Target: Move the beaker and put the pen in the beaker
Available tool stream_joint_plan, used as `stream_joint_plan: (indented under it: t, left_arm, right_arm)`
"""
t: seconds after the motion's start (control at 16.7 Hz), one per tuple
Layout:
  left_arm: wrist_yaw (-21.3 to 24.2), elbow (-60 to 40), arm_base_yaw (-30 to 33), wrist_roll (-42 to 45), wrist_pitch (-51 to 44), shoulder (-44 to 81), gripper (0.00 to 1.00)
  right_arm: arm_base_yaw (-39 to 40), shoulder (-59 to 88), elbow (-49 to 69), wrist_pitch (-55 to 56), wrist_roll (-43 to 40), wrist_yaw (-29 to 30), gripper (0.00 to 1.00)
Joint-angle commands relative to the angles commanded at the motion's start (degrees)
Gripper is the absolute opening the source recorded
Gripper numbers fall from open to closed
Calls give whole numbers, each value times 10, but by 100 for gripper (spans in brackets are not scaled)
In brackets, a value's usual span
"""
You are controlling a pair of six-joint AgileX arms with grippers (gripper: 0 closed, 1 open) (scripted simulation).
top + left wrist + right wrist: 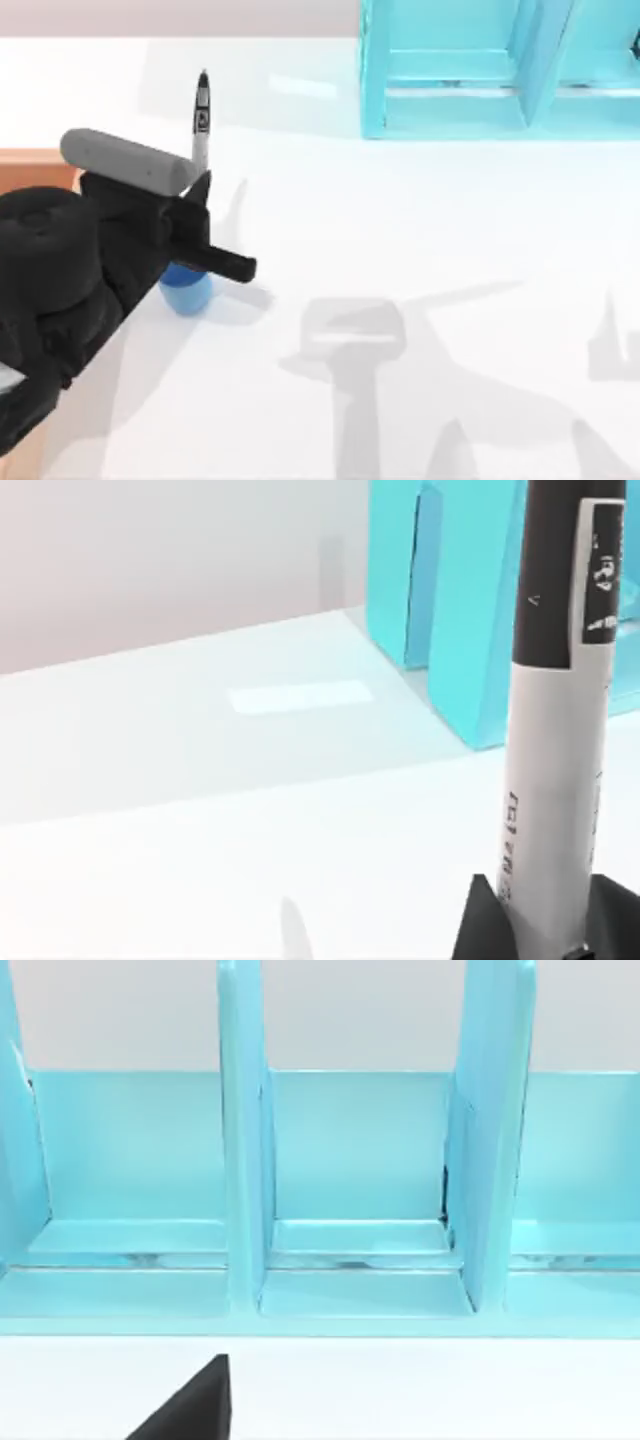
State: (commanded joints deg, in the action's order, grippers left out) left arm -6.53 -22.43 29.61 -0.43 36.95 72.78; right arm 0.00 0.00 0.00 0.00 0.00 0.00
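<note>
Slim black-and-grey marker pen (201, 125) gripped upright by our left tool (200, 200) above small blue beaker (186, 290); misalignment risks tipping it.

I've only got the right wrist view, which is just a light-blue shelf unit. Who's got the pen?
Observer: The left gripper is shut on the pen, holding it upright.
Operator: Where's the beaker?
Observer: The beaker is on the table's left side, directly under the left gripper in the top view.
Operator: Is the pen in it yet?
Observer: Cannot tell. The left gripper hides the pen's lower end.
</note>
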Motion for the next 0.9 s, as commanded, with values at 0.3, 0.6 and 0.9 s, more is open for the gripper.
stream_joint_plan:
  t: [0.3, 0.6, 0.9]
  left_arm:
    - [4, 133, -28, 20, 197, -93, 0]
    - [5, 174, -36, 25, 259, -125, 0]
    - [5, 171, -34, 25, 260, -121, 0]
  right_arm:
    - [0, 0, 0, 0, 0, 0, 100]
    - [0, 0, 0, 0, 0, 0, 100]
    - [0, 0, 0, 0, 0, 0, 100]
